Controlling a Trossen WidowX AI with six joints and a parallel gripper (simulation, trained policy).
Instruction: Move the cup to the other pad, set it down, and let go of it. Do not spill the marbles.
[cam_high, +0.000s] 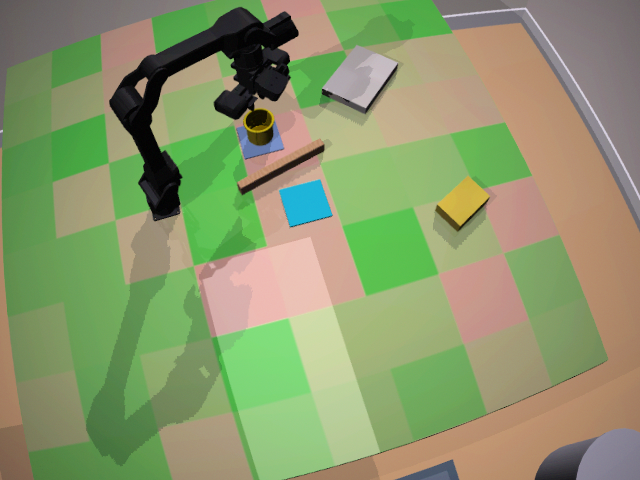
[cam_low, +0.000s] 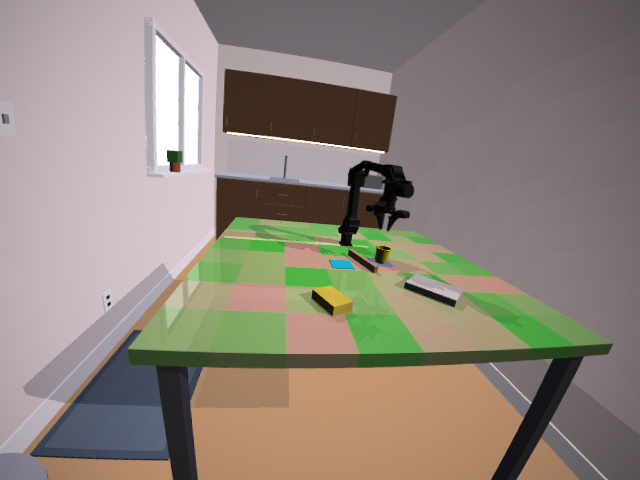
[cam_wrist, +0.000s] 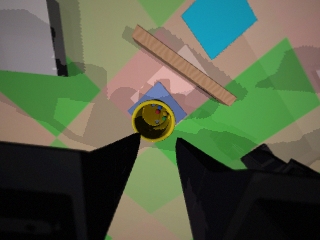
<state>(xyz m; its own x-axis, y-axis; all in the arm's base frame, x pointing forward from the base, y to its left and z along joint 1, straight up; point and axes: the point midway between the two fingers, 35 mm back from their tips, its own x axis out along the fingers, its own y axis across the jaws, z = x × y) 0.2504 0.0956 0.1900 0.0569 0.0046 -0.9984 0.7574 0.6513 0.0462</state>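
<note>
The yellow cup (cam_high: 259, 136) (cam_low: 382, 255) (cam_wrist: 144, 131) stands upright on the blue-violet pad (cam_high: 249, 150) (cam_wrist: 159, 91). Several small coloured marbles (cam_wrist: 158, 112) lie inside it in the wrist view. The other pad, bright cyan (cam_high: 305, 203) (cam_low: 341, 264) (cam_wrist: 220, 27), lies bare on the far side of a wooden bar from the cup. My gripper (cam_low: 385, 229) (cam_wrist: 158, 139) is partly open and empty, pointing down. It hangs above the cup, clear of it; in the wrist view the cup shows just beyond the gap between the fingertips.
The wooden bar (cam_high: 281, 167) (cam_low: 362, 260) (cam_wrist: 182, 65) lies between the two pads. A grey box (cam_high: 360, 77) (cam_low: 433, 289) (cam_wrist: 25, 37) lies off to one side of the cup. A yellow block (cam_high: 461, 201) (cam_low: 333, 298) lies farther from the arm.
</note>
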